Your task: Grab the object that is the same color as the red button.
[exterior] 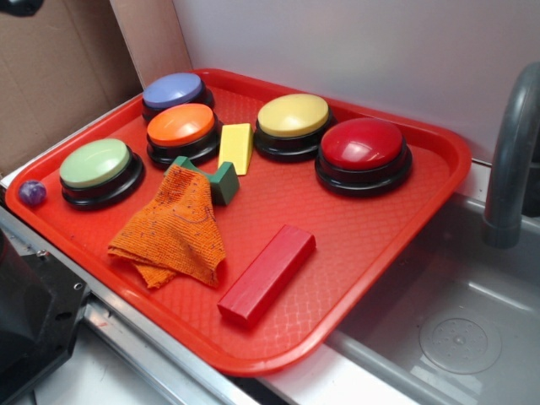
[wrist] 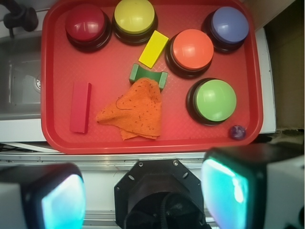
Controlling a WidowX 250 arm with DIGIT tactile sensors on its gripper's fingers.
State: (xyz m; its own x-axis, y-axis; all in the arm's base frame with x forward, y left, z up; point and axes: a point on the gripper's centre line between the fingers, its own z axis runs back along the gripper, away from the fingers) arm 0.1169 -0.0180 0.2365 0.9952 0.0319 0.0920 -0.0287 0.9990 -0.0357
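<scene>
A long red block (exterior: 267, 273) lies flat near the front right corner of the red tray (exterior: 439, 181), apart from everything else. In the wrist view the red block (wrist: 80, 106) is at the tray's left side. The red button (exterior: 363, 145) (wrist: 86, 23), a glossy dome on a black base, stands at the tray's back right. My gripper (wrist: 145, 191) hovers high above the robot's base, outside the tray's near edge. Its two fingers (wrist: 52, 198) are spread wide with nothing between them.
Yellow (exterior: 293, 116), orange (exterior: 180, 125), blue (exterior: 173, 89) and green (exterior: 94, 163) buttons share the tray with a yellow wedge (exterior: 236, 148), a green arch block (exterior: 221, 181) and an orange cloth (exterior: 173, 228). A sink (exterior: 460, 329) with a grey faucet (exterior: 510, 160) lies right.
</scene>
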